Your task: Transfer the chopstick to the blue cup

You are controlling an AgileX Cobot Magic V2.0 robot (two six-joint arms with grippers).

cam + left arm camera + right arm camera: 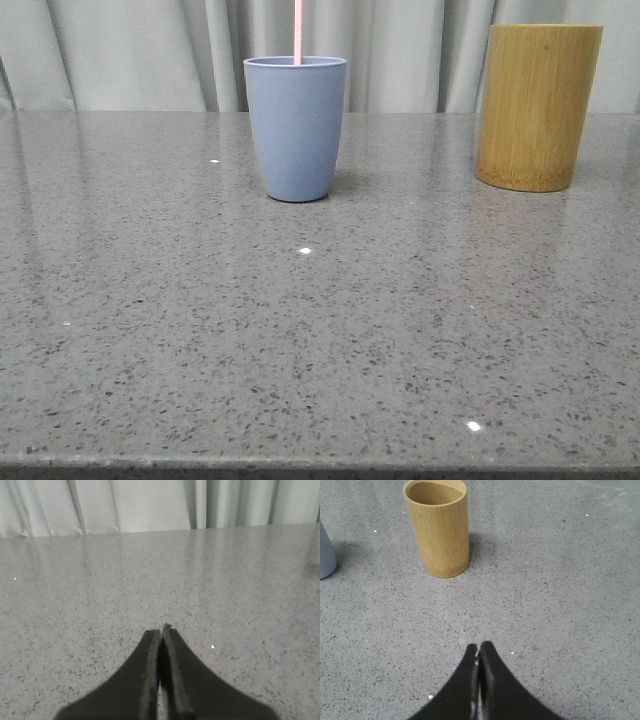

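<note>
While upright, chopstick (298,30) inside blue cup (295,128)

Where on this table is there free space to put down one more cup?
The wide front half of the grey table, nearer than both cups, is bare. The stretch left of the blue cup is bare too, and so is the gap between it and the bamboo cup. It is crowded along the back edge, where both cups stand; the chopstick sits in the blue one.
</note>
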